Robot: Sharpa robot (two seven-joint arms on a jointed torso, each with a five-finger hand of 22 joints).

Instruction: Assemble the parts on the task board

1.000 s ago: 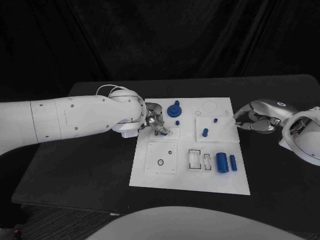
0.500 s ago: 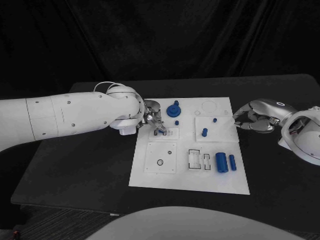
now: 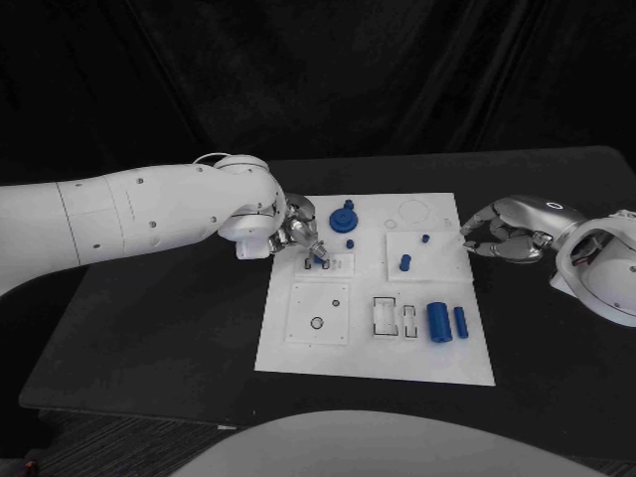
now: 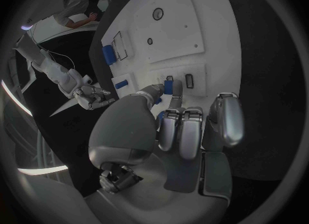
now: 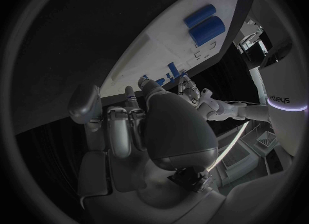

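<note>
Black cloth hangs behind the black table [image 3: 175, 328], where the white task board [image 3: 376, 338] lies in the middle. From the head view, the left hand [image 3: 301, 238] sits over the board's left edge, near a blue knob [image 3: 347, 216]. The left wrist view adds what the head view hides: a small blue peg [image 4: 169, 87] pinched at the fingertips [image 4: 175, 99], just above a raised white block with slots. The right hand [image 3: 502, 236] rests just beyond the board's right edge, fingers curled in on nothing visible. Two blue cylinders [image 3: 450, 322] lie side by side near the board's lower right. Bare table surrounds the board.
</note>
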